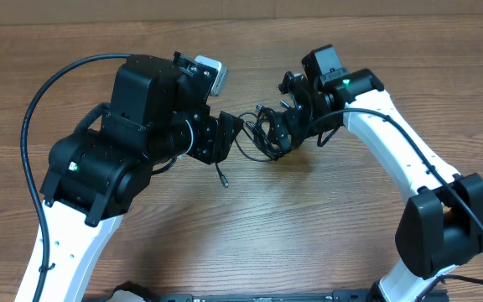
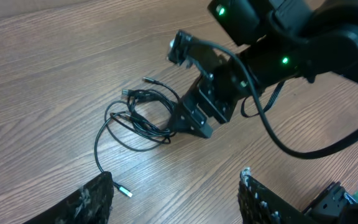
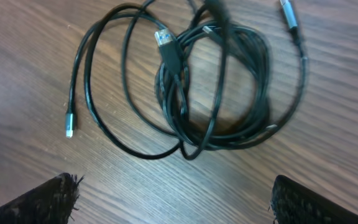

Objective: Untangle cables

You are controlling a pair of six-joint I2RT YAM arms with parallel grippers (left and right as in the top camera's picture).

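Black thin cables [image 1: 262, 134] in a loose knotted bundle on the wooden desk [image 1: 309, 235], that's the overhead view; the bundle sits mid-desk, between the two arms; the left end effector [image 1: 235, 138] is just left of it and the right end effector [image 1: 279, 126] is right at its right edge, can't tell from up here if it's touching; one loose strand trails off toward the near side and ends in a small plug [image 1: 223, 180].

Left wrist view: the cables [image 2: 145, 115] lie flat on the desk, a few loops piled over each other; the left end effector [image 2: 179, 202] is open, its fingers [image 2: 95, 199] wide apart with only bare wood between them; the silver-tipped plug [image 2: 124, 191] lies just beside the left finger; the right end effector [image 2: 194, 118] is down at the right edge of the bundle.

Right wrist view: looking down on the cables [image 3: 216, 93], loops overlapping in a messy ring, slightly blurred at the top; one plug end out to the left; the right end effector [image 3: 179, 199] is open too, jaws spread wide, holding nothing, the bundle lying just beyond the tips.
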